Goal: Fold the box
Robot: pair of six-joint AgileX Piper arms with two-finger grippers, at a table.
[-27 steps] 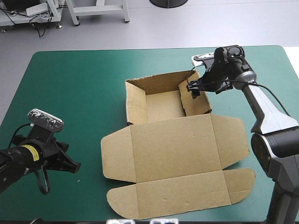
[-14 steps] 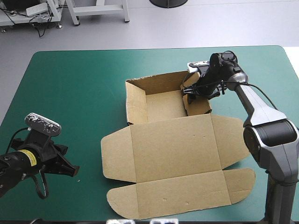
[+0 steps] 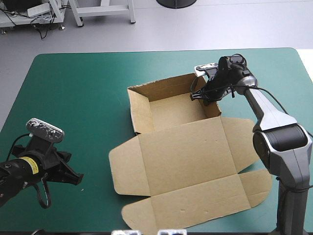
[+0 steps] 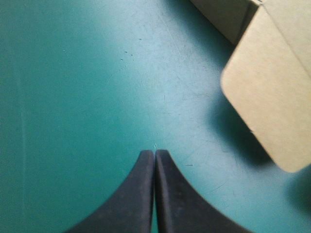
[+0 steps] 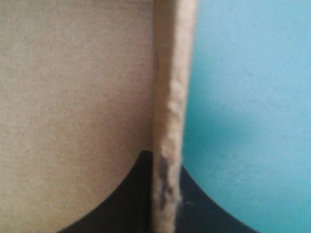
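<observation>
Overall light: bright, even and soft, falling from overhead; no hard-edged shadows on the teal-green cover (image 3: 78, 98).
Box shadows: the box (image 3: 186, 156) throws only a thin dark rim along its flat edges; inside it, the far wall's inner face is dimmer than the floor.
Left wrist view: a soft dark shadow lies on the cover beside the rounded flap (image 4: 272, 111); the cover is palest ahead of the left gripper (image 4: 154, 154).
Right wrist view: the cover darkens just beside the raised wall (image 5: 172, 97).
</observation>
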